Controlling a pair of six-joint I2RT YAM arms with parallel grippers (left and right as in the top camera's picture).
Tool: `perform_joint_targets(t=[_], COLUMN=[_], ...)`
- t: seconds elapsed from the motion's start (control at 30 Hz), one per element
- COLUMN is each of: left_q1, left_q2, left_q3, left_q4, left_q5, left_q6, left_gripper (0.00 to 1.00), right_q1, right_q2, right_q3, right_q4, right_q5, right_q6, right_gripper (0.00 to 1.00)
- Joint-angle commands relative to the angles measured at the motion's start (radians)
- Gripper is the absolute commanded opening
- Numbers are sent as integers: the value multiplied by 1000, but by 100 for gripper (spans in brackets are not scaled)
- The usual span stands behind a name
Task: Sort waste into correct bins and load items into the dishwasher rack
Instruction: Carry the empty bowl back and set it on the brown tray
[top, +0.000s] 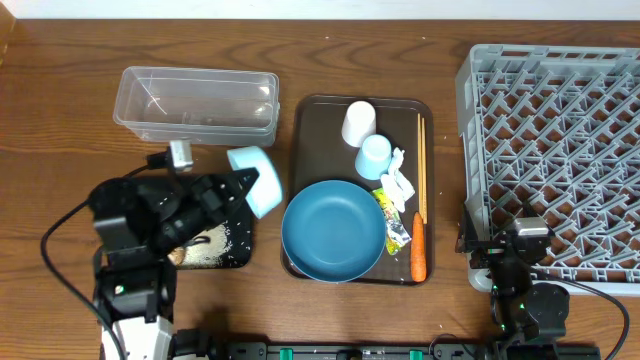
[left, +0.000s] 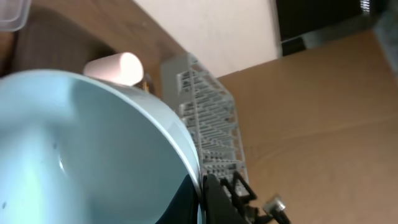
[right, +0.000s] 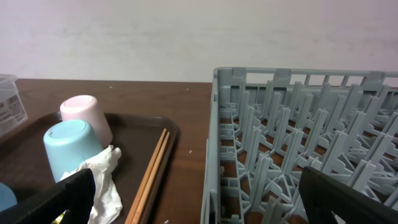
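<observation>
**Bowl held on its side beside the black tray**

The left gripper (top: 243, 184) is clamped on the rim of the pale blue bowl (top: 258, 182). The bowl is tipped on its side, with its mouth turned back toward the left arm; the left wrist view looks straight into its inside. It is at the far right corner of the black tray (top: 226, 262), between that tray and the brown serving tray (top: 300, 120). Some white rice grains (top: 236, 236) lie on the black tray. The clear tub (top: 195, 105) stands just behind, with its long side running left to right.

On the serving tray, the dark-blue plate (top: 333, 232) lies flat at the near side. The white cup (top: 358, 123) and the light-blue cup (top: 375, 155) stand mouth down. The chopsticks (top: 421, 165) lie together along the right edge, and their long axis runs from near to far. The carrot (top: 418, 258) lies in the same direction, just in front of them. The tissue (top: 400, 182) and the foil wrapper (top: 394, 222) are beside the plate.

The right gripper (right: 196, 186) is at the left wall of the grey rack (top: 560, 150), with its jaws wide apart and holding nothing.
</observation>
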Motion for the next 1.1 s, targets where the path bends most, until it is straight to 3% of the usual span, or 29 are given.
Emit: perform_joint_targets(t=[0.0,0.23,0.5,0.7,1.07], left_q1=[-64,-199,-410,-538,-639], left_q2=[48,179,307,442,687], left_q3=[59,173,362,384,384], left_q4=[7,-76,-281,-237,37], left_q5=[-153,-278,-645,-825,-912], left_q6=[2,66,277,350,460], left_gripper=[6,6,6,6,6], right_q1=[9,9,9,9,9], right_q2=[-2,-2,-2,-2,-2], right_q3=[-1,-1,-1,-1,-1], right_q4=[-4,-4,-4,-4,-4], right_q5=[-1,-1,-1,-1,-1], right_q6=[14,14,14,14,14], right_gripper=[99,99,99,99,99])
